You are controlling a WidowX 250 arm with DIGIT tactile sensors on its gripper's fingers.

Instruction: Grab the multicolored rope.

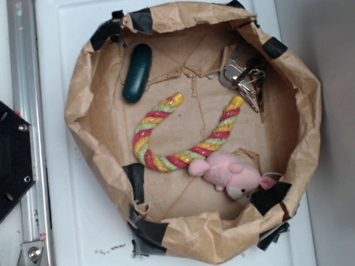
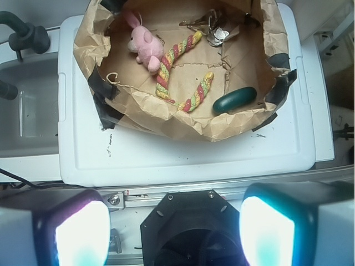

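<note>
Four things lie in a crumpled brown paper nest with a rolled, wrinkled rim patched by black tape, set on a smooth white surface. The rope is thick and tightly twisted, its red, yellow and pale green strands spiralling along a U shape with glossy yellow tips; it sits near the middle of the nest's creased floor, both tips toward the far rim in the exterior view. A soft pink plush touches the outside of the rope's bend, toward the near rim. A smooth, dark green oval pod rests apart from one tip, close to the far-left rim, and a bunch of shiny metal keys lies just beside the other tip. In the wrist view the gripper hangs well clear of the nest, its two pale, glowing pads spread wide with nothing between them
</note>
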